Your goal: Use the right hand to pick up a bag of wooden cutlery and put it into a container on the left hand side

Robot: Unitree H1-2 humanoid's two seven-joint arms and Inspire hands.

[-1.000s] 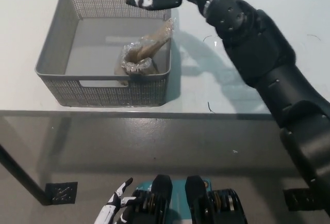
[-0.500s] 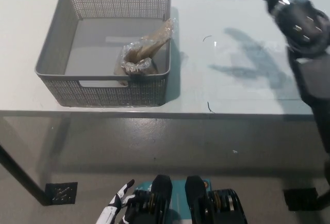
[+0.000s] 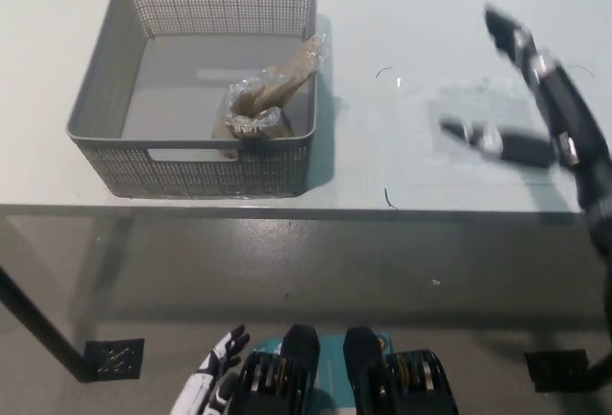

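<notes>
Your black right hand point(image 3: 516, 99) is motion-blurred at the right, fingers spread and holding nothing (arm running in from the lower right). Your white left hand point(image 3: 212, 382) rests low, near left.

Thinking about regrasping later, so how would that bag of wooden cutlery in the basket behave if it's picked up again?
The bag of wooden cutlery looks crinkly and clear, so probably slippery and loose around stiff contents. It leans over the grey basket's rim, so it may tip or slide when nudged. Likely light.
</notes>
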